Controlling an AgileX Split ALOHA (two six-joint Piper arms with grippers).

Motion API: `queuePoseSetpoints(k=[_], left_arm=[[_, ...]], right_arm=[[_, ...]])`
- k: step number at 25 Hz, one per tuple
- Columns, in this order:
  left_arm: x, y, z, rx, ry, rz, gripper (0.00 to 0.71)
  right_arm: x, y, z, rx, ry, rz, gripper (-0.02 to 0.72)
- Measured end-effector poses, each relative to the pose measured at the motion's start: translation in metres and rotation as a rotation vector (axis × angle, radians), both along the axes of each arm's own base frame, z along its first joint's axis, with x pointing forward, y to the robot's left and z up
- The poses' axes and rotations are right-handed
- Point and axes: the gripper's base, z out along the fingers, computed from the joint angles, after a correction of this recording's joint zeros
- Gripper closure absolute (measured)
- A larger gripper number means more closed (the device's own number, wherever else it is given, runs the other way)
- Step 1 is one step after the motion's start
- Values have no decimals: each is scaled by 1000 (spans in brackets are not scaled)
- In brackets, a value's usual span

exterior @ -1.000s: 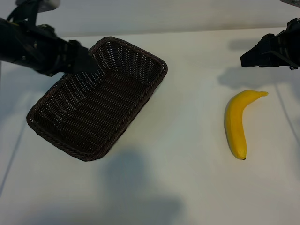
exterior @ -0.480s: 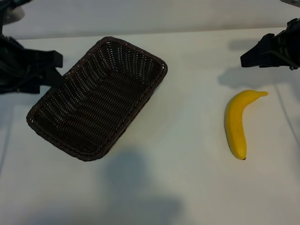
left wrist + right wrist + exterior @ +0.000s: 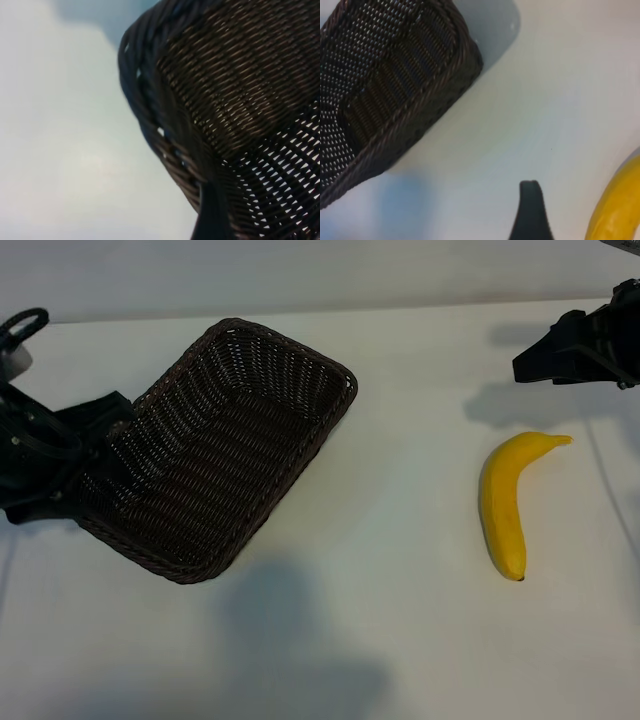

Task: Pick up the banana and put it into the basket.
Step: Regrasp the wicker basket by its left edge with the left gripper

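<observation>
The yellow banana lies alone on the white table at the right, and its edge shows in the right wrist view. The dark brown wicker basket sits slantwise at the left. My left gripper is well above the basket's left corner, open, with one dark finger above the woven rim. My right gripper hovers open above the table just beyond the banana's stem end, holding nothing. One of its fingers shows beside the banana, with the basket farther off.
The white table stretches bare between the basket and the banana. A large soft shadow falls on the near middle of the table. The table's far edge runs along the back.
My left arm has swung from above the basket's far left rim to above its left corner. The right arm, banana and basket have stayed put.
</observation>
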Motion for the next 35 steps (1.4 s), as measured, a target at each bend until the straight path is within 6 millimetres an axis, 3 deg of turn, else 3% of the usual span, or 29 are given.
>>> queuePoseSetpoints(k=[14, 23, 35], left_arm=[[-8, 2, -2, -24, 154, 333, 164], [-16, -16, -8, 74, 165, 373, 164], [-6, -37, -32, 107, 196, 386, 164]], right_arm=[[2, -1, 0, -2, -7, -23, 164], [2, -1, 0, 3, 1, -34, 164], [2, -1, 0, 5, 3, -39, 164]])
